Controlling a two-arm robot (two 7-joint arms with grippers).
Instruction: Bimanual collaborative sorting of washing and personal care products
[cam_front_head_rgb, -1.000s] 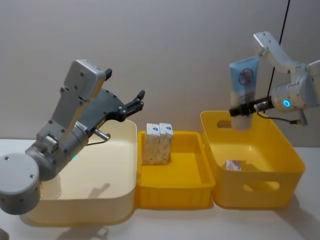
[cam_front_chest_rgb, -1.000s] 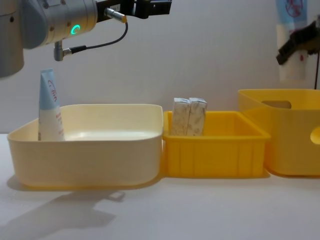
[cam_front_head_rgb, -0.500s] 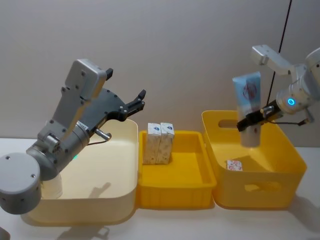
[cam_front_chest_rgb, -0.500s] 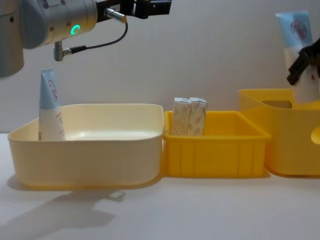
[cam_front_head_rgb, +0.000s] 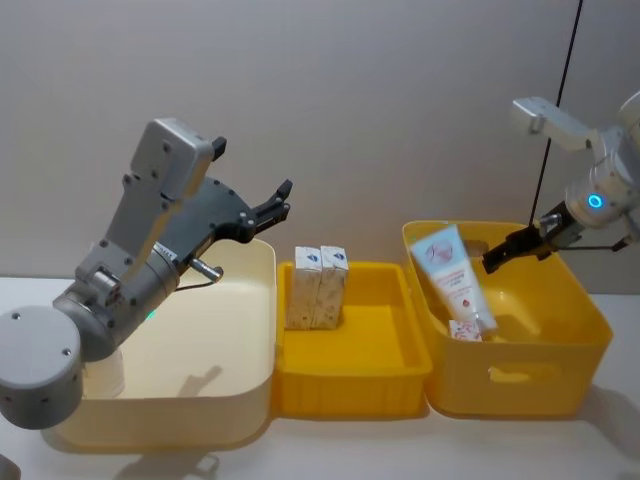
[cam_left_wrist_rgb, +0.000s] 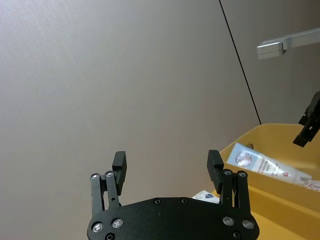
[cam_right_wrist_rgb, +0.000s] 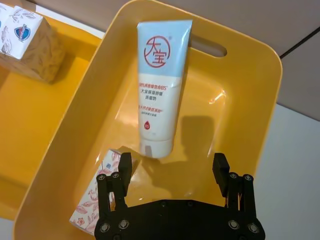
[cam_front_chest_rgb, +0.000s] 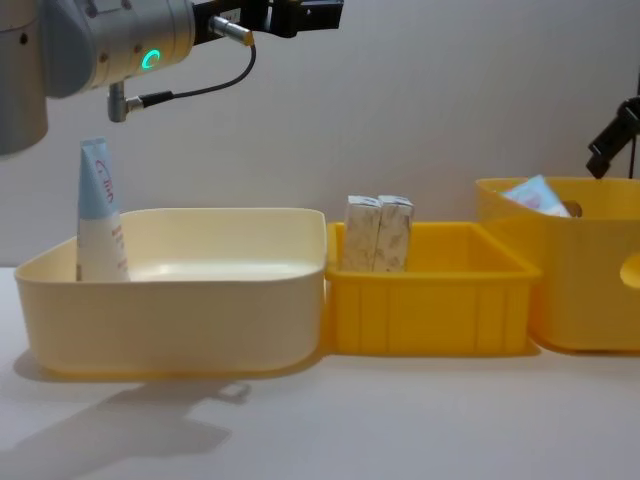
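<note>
Now right gripper (cam_right_wrist_rgb: 173, 169) with jaws spread and empty, light-blue tube (cam_right_wrist_rgb: 159, 84) lying loose just beyond them in the deep yellow bin (cam_right_wrist_rgb: 252, 105), white-and-red carton (cam_right_wrist_rgb: 95, 200) beside its cap, left gripper (cam_left_wrist_rgb: 166, 167) also spread, holding nothing, raised above the cream bin (cam_front_head_rgb: 236, 392).

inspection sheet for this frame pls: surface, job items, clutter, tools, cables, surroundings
Surface: white table, three bins in a row.
Job's things: blue tube lies slanted in the right yellow bin, cap by a white-red carton; two beige cartons upright in the middle yellow tray; second tube upright in the cream bin.
Clutter: nothing seen.
Tools: right tool open above the right bin; left tool open, raised over the cream bin.
Cables: black cable on left wrist; black cord down the wall.
Surroundings: plain grey wall.
</note>
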